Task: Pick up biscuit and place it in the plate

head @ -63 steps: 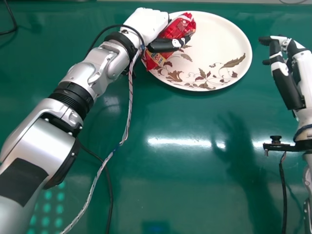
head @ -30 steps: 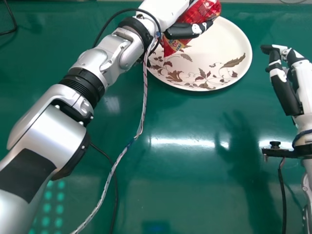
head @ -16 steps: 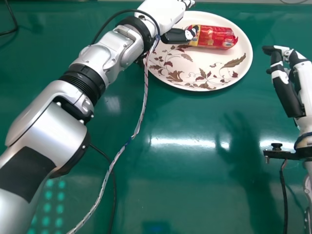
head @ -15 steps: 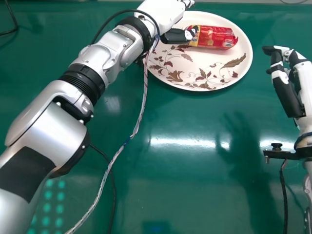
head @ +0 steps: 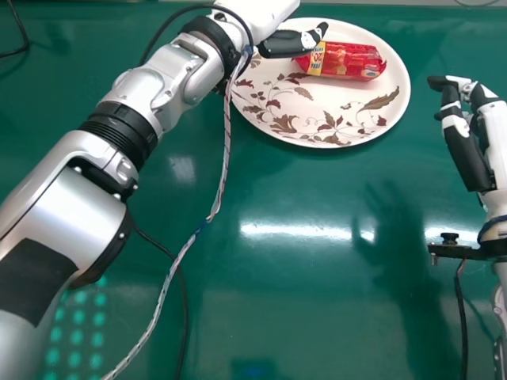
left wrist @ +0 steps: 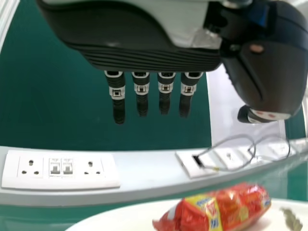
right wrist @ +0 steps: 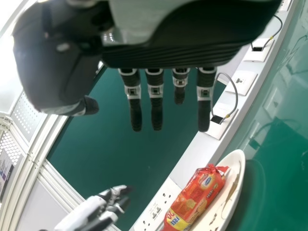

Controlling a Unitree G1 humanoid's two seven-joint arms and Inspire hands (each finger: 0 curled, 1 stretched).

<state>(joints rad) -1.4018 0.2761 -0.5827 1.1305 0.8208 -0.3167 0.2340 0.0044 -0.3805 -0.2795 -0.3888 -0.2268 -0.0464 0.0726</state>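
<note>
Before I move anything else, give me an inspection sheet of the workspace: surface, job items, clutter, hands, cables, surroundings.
Surface: green tabletop, glossy, with bright reflections across its middle.
Job's things: red biscuit packet lying on the far part of the patterned plate.
Clutter: nothing seen.
Hands: left hand open, thumb over the plate's left side; right hand open, right of the plate, fingers bent.
Cables: braided cable hanging along the left arm; black cable at the tabletop's far left.
Surroundings: white rail with sockets beyond the plate.
</note>
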